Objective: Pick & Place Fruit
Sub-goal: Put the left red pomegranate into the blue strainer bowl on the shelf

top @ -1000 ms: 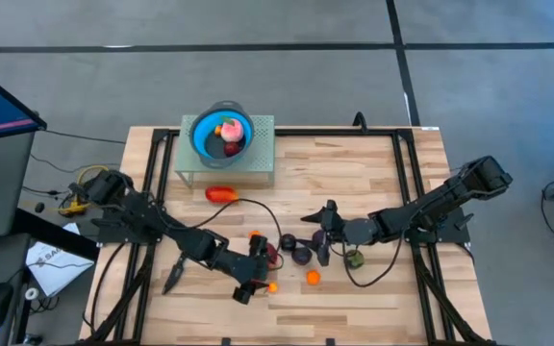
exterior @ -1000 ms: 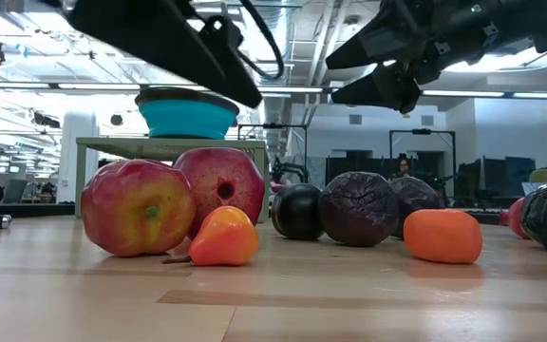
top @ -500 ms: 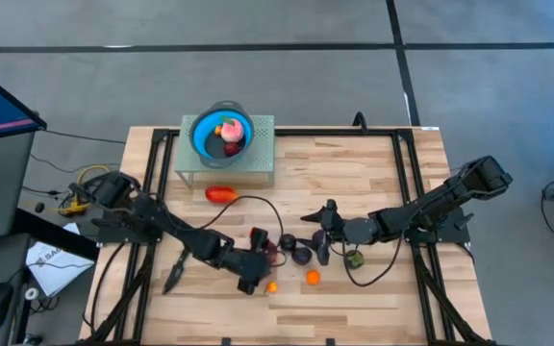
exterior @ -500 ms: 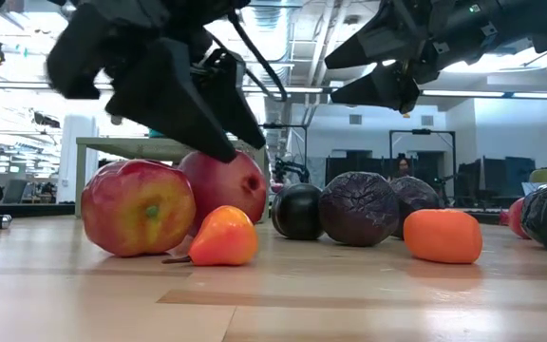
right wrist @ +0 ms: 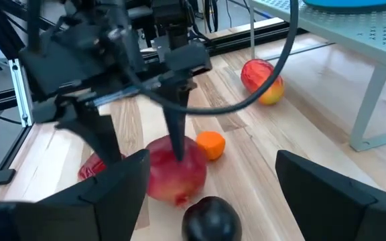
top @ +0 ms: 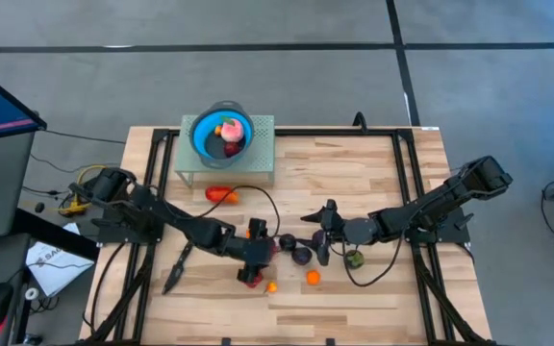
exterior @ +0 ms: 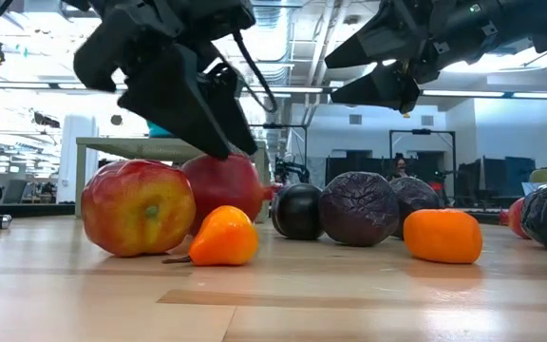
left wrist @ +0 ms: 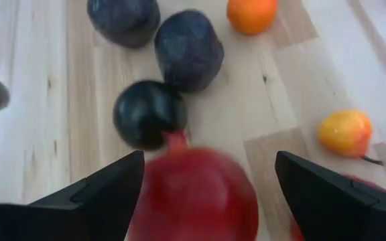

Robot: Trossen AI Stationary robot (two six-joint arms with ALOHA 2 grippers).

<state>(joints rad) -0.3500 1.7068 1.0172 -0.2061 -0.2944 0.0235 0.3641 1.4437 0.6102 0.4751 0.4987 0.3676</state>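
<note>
Fruit target: the round dark-red toy pomegranate on the table's wood, now between the left gripper's spread fingers, which have descended around it, unclosed. Right gripper waits open above the purple fruits.

Landmark = black ball, glossy, mid-cluster on the worktop.

- Red pomegranate-type fruit: big, round, small crown tip touching black ball; sits just beside it, betw. left gripper fingers.
- Red-yellow apple: just beyond the pomegranate from black ball, on its side.
- Small orange-yellow pear-shaped piece: near the apple, touching or almost.
- 2 dark purple textured balls &: just beside black ball, other side.
- Orange ball: past the purple ones.
- Green fruit: further out, well apart.
- Longer red-orange piece: alone, well apart, toward blue bowl.
- Pink + dark fruit inside bowl.
</note>
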